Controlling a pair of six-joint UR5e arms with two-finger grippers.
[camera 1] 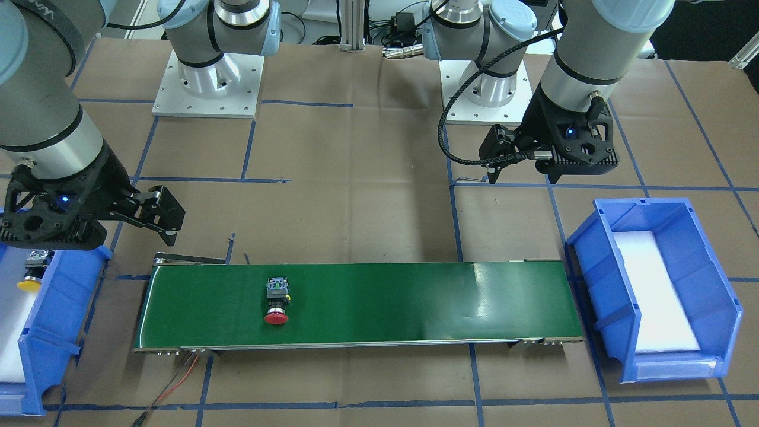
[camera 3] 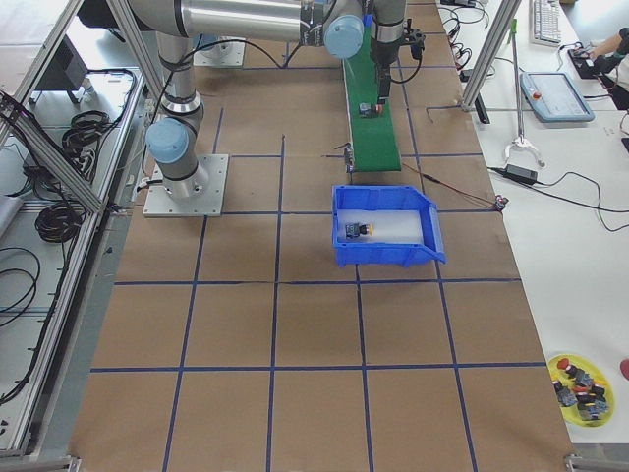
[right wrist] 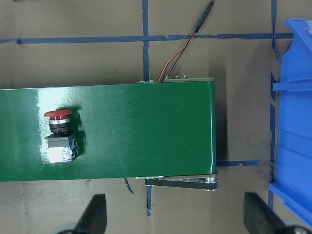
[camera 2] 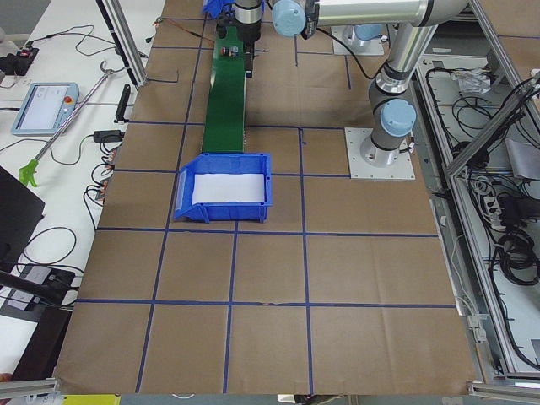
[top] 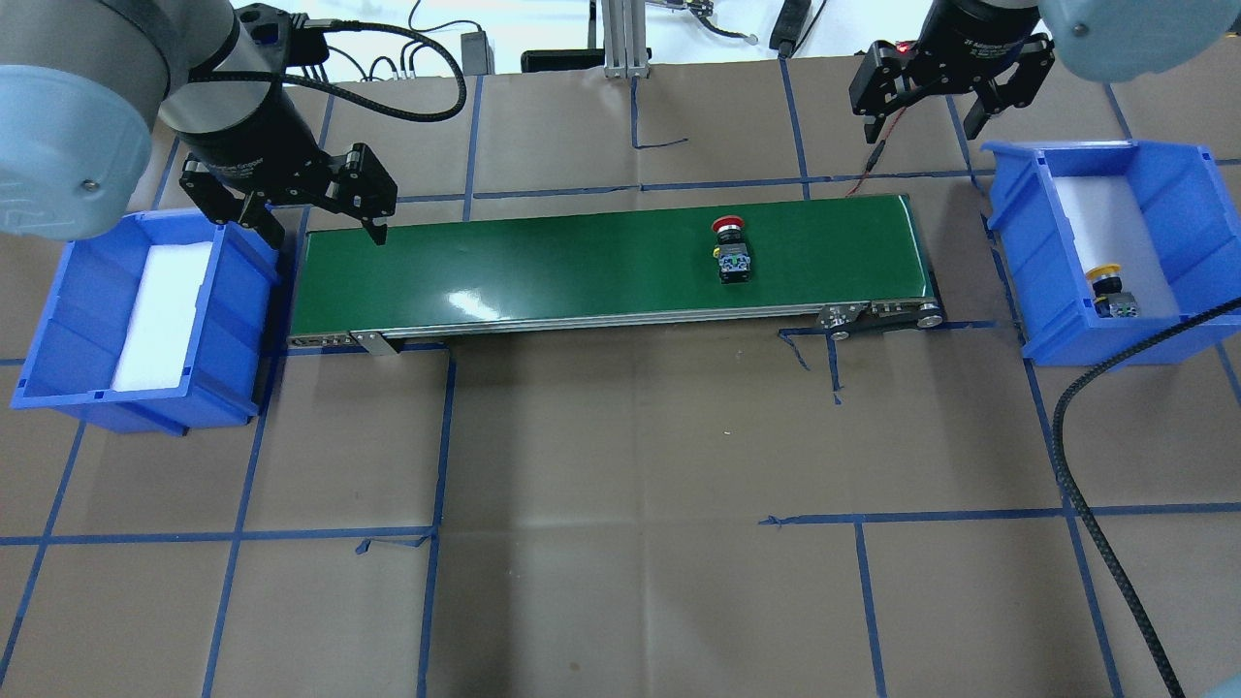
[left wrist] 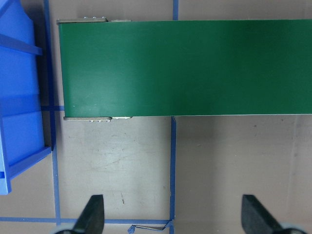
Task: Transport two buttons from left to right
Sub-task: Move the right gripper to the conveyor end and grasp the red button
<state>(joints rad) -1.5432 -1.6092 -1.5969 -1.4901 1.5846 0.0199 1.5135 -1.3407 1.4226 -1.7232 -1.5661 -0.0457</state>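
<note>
The red button [top: 729, 250] lies on its side on the green belt [top: 543, 262], toward its right end. The yellow button [top: 1110, 291] rests on white padding inside the right bin [top: 1013, 233]. The left bin [top: 58, 320] holds a white pad [top: 160, 315]. The left claw [top: 325, 228] and right claw [top: 919, 121] hover with fingers spread apart.

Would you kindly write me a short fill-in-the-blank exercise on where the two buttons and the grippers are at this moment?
1. The red button lies on the conveyor belt, whose surface is ____.
2. The yellow button sits in the blue bin on the robot's ____ side.
3. The left gripper and the right gripper are both ____, holding nothing.

Missing words: green; right; open.
</note>
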